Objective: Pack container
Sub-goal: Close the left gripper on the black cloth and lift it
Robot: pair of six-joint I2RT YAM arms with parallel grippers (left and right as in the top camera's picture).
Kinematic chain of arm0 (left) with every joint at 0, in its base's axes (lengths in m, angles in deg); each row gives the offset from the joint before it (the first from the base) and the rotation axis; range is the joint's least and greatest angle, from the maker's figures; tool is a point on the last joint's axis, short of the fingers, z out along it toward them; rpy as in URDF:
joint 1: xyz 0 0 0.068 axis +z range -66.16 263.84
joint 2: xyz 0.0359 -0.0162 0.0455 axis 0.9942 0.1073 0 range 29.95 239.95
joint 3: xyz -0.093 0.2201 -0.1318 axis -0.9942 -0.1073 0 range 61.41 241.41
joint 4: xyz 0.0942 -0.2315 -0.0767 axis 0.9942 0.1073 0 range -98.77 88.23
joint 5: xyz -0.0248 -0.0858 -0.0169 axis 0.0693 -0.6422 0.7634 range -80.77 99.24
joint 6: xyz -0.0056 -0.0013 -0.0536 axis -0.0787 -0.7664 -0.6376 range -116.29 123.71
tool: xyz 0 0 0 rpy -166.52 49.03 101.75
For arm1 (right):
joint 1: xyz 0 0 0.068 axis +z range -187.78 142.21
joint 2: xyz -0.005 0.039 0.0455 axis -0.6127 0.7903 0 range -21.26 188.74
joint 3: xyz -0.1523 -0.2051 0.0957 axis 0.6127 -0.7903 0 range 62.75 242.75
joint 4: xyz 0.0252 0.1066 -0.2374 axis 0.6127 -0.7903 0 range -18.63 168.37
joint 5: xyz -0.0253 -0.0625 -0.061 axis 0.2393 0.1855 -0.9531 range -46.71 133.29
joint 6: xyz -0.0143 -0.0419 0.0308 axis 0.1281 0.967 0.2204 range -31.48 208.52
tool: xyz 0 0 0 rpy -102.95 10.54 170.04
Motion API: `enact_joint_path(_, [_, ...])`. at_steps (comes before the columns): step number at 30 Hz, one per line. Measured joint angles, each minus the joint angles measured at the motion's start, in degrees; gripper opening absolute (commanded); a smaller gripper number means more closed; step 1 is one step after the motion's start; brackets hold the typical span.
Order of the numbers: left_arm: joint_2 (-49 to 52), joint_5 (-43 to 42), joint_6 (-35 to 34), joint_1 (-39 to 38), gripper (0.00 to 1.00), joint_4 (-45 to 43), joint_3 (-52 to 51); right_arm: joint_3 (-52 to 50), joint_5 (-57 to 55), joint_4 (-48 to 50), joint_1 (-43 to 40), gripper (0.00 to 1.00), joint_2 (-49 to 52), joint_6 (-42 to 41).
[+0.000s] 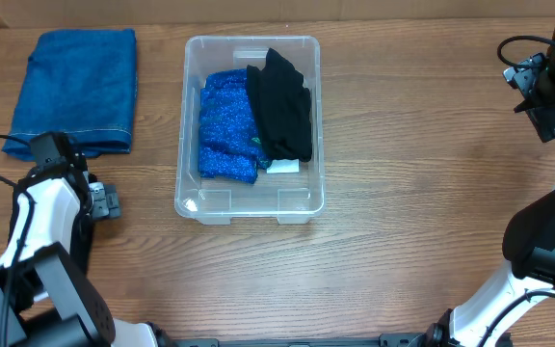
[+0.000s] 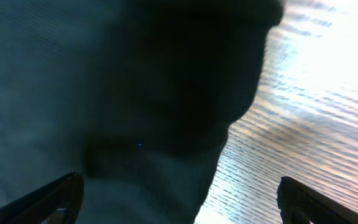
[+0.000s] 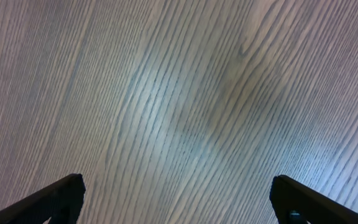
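Observation:
The clear container [image 1: 250, 205] stands mid-table. Inside it lie a bright blue patterned cloth [image 1: 224, 125] and a black cloth [image 1: 282, 106]; a bit of the white label [image 1: 283, 166] shows beneath them. A folded dark blue towel [image 1: 77, 89] lies on the table at the far left. My left gripper [image 1: 52, 147] is open at the edge of another black cloth, in front of the towel. In the left wrist view this black cloth fills the left and middle between the spread fingers [image 2: 179, 199]. My right gripper [image 1: 536, 89] is open and empty at the far right, over bare wood [image 3: 176, 193].
The wooden table [image 1: 412, 145] stretches between the container and the right arm. Cables run along both arms at the left and right edges.

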Motion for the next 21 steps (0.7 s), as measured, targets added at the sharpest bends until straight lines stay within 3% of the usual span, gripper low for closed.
enact_joint_path(6, [5.01,2.97,0.00,0.00,1.00,0.00,0.00,0.00,0.02,-0.02,0.00,1.00,0.00,0.02])
enact_joint_path(21, [5.07,15.17,-1.77,0.00,1.00,-5.73,0.00,0.00,0.02,-0.04,0.00,1.00,0.00,0.04])
